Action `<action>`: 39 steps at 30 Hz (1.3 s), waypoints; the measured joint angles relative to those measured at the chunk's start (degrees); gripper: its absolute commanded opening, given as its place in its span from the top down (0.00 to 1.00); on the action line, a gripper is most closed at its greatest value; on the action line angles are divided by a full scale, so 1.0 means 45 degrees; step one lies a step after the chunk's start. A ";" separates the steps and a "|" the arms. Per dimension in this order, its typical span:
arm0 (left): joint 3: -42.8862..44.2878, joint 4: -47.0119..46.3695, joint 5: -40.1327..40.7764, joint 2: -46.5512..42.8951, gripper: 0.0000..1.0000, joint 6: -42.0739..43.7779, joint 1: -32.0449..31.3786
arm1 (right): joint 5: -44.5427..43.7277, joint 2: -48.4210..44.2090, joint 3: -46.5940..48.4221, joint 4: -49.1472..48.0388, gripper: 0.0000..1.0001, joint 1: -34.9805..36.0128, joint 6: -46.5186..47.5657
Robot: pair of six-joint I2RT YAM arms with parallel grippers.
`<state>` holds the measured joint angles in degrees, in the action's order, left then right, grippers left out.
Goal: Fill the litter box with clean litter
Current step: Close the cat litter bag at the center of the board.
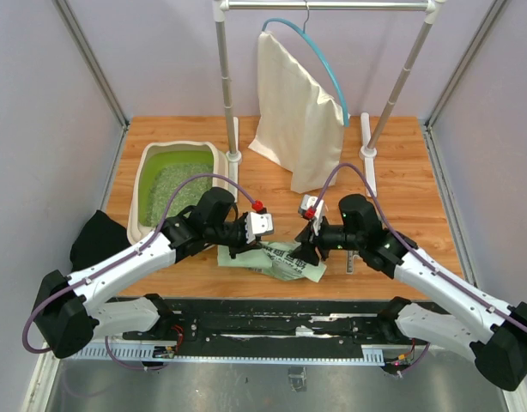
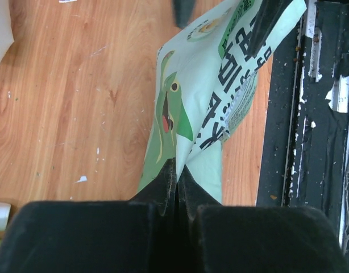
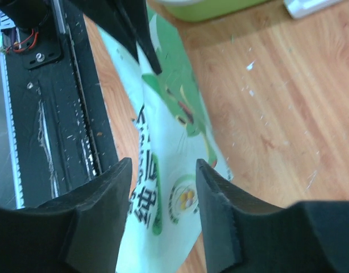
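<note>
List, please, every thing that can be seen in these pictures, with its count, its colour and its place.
litter box: one, beige rim and lime-green inside, far left part of the table
clean litter: one loose mass, pale green-grey, inside the litter box
green bag: one, green and white with print, lying near the table's near edge
cloth bag: one, cream, hanging from the hanger at the back
hanger: one, blue, on the rack's top bar
rack: one, white-grey, standing at the back of the table
black cloth: one, black, at the table's left edge
table: one, brown wood
left gripper: one, black, shut on the green bag's edge
right gripper: one, black, open over the green bag
</note>
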<state>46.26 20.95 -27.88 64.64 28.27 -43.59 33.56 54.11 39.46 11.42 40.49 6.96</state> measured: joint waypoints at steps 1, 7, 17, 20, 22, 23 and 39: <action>0.0000 0.0029 -0.0073 0.0000 1.00 0.0010 0.0005 | 0.0019 0.0083 0.0000 -0.0282 0.43 0.0005 -0.0219; -0.0024 0.0034 -0.0403 -0.0010 1.00 -0.0112 0.0034 | -0.0029 0.1598 0.0248 -0.1685 0.37 0.0233 -0.1049; -0.0219 -0.0369 -0.0170 -0.0126 0.94 -0.1180 0.0053 | -0.0165 0.3784 0.1112 -0.3264 0.69 0.1418 -0.1511; -0.0262 -0.0510 0.0039 -0.0141 0.77 -0.1438 0.0053 | -0.0170 0.3915 0.1107 -0.3536 0.92 0.1506 -0.1399; -0.0282 -0.0656 0.0282 -0.0180 0.65 -0.1554 0.0058 | -0.0233 0.3915 0.1093 -0.3536 0.99 0.1515 -0.1195; -0.0282 -0.0670 0.0398 -0.0219 0.61 -0.1593 0.0058 | -0.0287 0.3881 0.1088 -0.3521 0.99 0.1520 -0.1107; -0.0287 -0.0097 0.2064 -0.0515 0.99 -0.0996 0.0010 | -0.0831 0.2948 0.0656 -0.2749 0.90 0.1540 0.0510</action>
<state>44.97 20.51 -18.59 62.33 23.79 -43.55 29.82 67.37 42.41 -0.95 47.42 9.26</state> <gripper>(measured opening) 0.017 0.061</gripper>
